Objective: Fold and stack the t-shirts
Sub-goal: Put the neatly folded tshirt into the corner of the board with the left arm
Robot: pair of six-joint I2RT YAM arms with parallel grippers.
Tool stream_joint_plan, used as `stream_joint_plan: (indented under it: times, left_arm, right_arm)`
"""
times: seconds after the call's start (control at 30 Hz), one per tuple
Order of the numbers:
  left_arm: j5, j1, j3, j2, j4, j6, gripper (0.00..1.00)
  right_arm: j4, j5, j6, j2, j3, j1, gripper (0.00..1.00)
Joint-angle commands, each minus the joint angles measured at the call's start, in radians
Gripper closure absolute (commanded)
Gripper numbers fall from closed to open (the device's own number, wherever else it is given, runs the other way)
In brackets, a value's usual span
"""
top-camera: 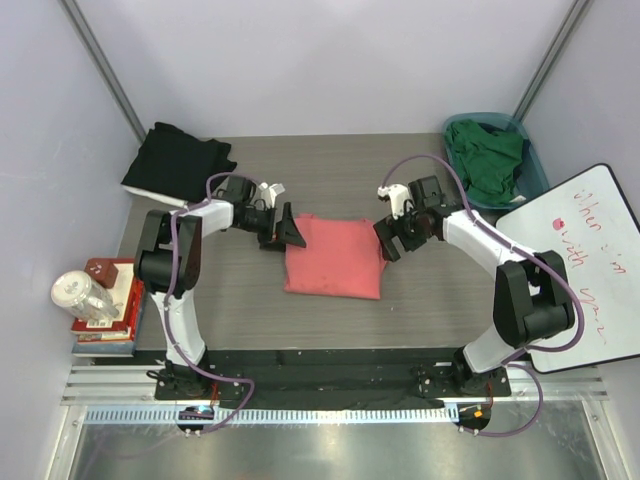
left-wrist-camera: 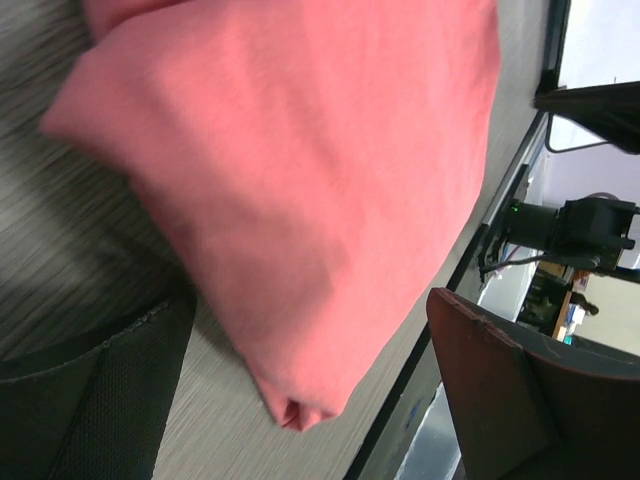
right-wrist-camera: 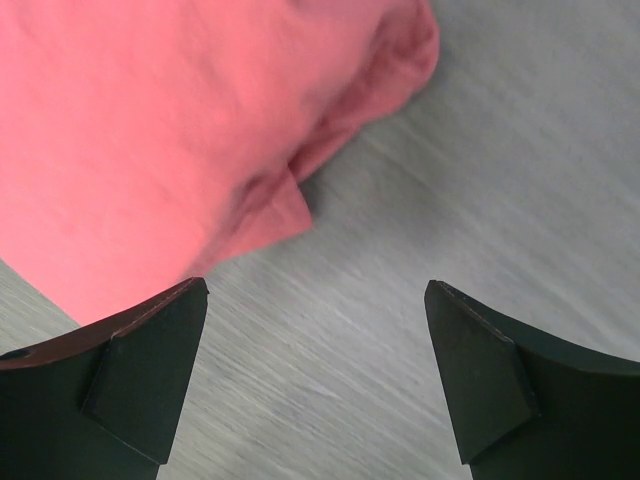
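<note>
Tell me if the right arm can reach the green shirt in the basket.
Probably yes: the right gripper is open and empty, and the green shirt lies uncovered in the basket on its side.

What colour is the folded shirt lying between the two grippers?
The shirt is plain coral-pink, clearest in the top external view.

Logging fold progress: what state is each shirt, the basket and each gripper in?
coral-pink t-shirt: folded, flat on the table.
black t-shirt: folded, stacked on a white one, far left corner.
dark green t-shirt: crumpled, unfolded, in the basket.
teal basket: upright, holding the green shirt.
left gripper: open, empty.
right gripper: open, empty.
</note>
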Motion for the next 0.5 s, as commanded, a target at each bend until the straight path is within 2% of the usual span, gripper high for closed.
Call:
stream_joint_plan:
  times: [0.0,0.47]
  left_arm:
    - [-0.061,-0.052,-0.015,0.065,0.079,-0.046,0.0]
    - [-0.006,-0.096,0.002,0.084,0.101,-0.076,0.0]
  right_arm:
    - [-0.002,0.087,-0.014,-0.035,-0.04,-0.015,0.04]
    - [0.076,0.041,0.011,0.062,-0.062,-0.018,0.06]
